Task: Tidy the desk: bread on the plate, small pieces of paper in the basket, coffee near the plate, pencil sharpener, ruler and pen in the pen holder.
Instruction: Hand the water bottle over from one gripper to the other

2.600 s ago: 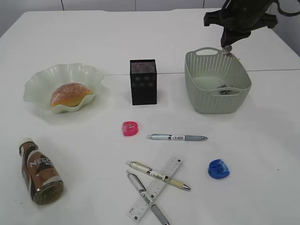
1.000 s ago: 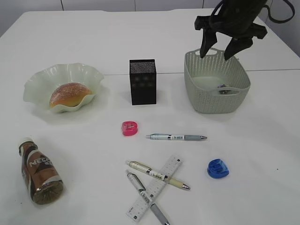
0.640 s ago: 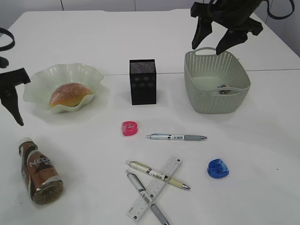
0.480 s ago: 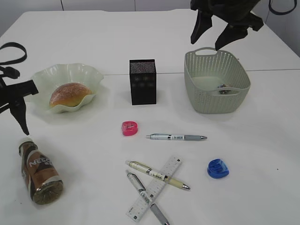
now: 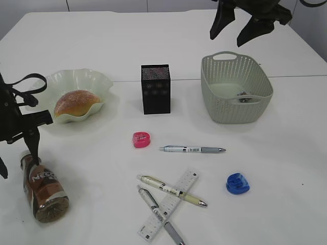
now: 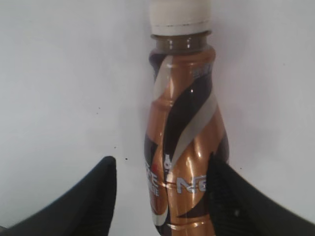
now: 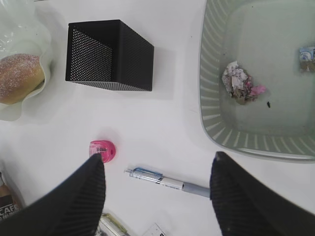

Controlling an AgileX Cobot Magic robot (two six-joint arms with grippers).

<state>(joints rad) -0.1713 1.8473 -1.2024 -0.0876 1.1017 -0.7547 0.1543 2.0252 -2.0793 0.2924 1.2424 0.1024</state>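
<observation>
Leftmost, left gripper [image 5: 18, 153] poised over the coffee bottle [image 5: 43, 190], fingers spread to either side of the bottle in the left wrist view, not closed on it; bottle lying on its side on the white desk [image 5: 286, 168], white cap toward the plate. Just beyond, wavy pale green plate [image 5: 41, 92] bearing the sugar-dusted bread [image 5: 75, 102]. Centre back, black mesh pen holder [image 5: 156, 88], upright, with nothing seen inside from the right wrist view. Nearer the front, pink pencil sharpener [image 5: 141, 139], and beside it a grey-and-blue pen [image 5: 192, 149] lying crosswise. Further forward, clear ruler [image 5: 168, 205] laid diagonally, crossed by a cream pen [image 5: 171, 190] on top and a grey pen [image 5: 159, 215] also on top; all three touching. To the right of these, blue pencil sharpener [image 5: 238, 184], apart from the rest. Right rear, perforated grey-green basket [image 5: 214, 87], with crumpled paper [image 7: 239, 81] resting on its floor and a second small scrap [image 7: 306, 52] near the far wall. Above the basket, right gripper [image 5: 237, 26] raised clear of the rim, fingers wide apart and holding nothing.
</observation>
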